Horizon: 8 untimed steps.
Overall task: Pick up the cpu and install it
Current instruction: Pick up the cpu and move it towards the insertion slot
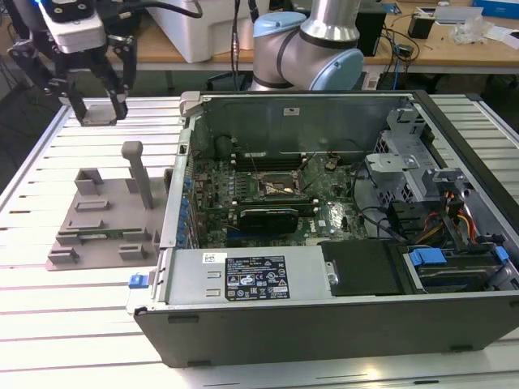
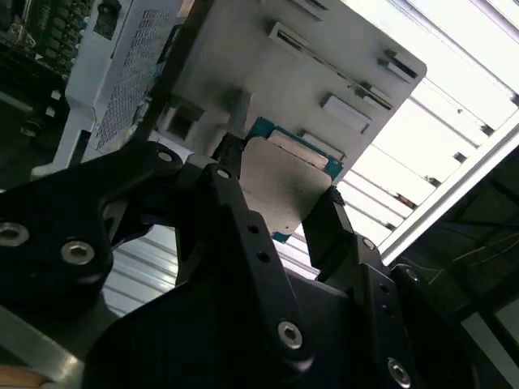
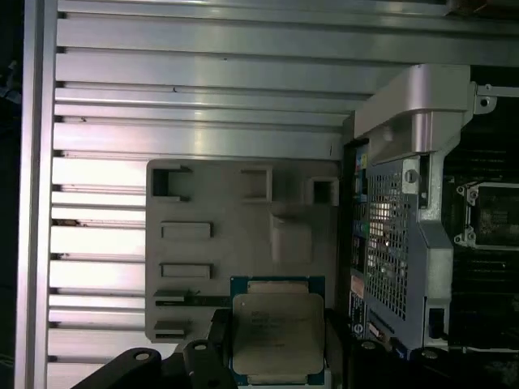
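Note:
The cpu [image 1: 98, 115], a flat square chip with a silvery-grey lid and blue-green edge, hangs in the air at the exterior view's far left, above the slatted table. My gripper [image 1: 98, 112] is shut on it, one black finger on each side. Both wrist views show the cpu [image 3: 278, 336] [image 2: 280, 182] clamped between the fingers [image 3: 217, 344] [image 2: 328, 223], with the grey fixture tray [image 3: 243, 235] below it. The open computer case [image 1: 324, 324] lies on its side to the right; its motherboard socket [image 1: 280, 185] sits in the middle of the board.
The grey fixture tray [image 1: 105, 219] has an upright post [image 1: 139, 172] between my gripper and the case. The case's raised metal wall [image 1: 182, 162], a black expansion card [image 1: 272, 215] and drive cages with cables [image 1: 438, 211] crowd the inside. The arm's base [image 1: 312, 49] stands behind the case.

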Tool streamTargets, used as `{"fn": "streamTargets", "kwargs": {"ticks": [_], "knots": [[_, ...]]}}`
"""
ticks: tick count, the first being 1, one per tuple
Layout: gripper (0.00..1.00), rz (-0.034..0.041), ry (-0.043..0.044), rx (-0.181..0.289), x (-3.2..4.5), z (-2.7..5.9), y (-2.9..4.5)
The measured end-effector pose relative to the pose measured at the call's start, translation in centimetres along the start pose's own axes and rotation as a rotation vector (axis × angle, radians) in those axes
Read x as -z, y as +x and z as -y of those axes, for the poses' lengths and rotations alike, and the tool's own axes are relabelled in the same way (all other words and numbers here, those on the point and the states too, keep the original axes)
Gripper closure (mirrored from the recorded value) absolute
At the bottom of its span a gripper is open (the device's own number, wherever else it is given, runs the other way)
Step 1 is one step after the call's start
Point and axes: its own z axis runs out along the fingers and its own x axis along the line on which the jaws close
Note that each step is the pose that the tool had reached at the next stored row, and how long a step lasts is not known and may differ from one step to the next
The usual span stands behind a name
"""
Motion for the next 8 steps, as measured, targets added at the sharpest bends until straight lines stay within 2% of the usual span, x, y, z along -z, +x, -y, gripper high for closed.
{"fn": "streamTargets", "kwargs": {"ticks": [1,4,5,8], "knots": [[0.46,0.0002,-0.0001,0.0,-0.03,0.03,-0.8],[0.46,0.0001,-0.0001,0.0,-0.09,0.15,-4.22],[0.46,0.0002,0.0,0.0,-0.13,0.21,-5.93],[0.46,0.0002,-0.0001,0.0,-0.16,0.27,-7.45]]}}
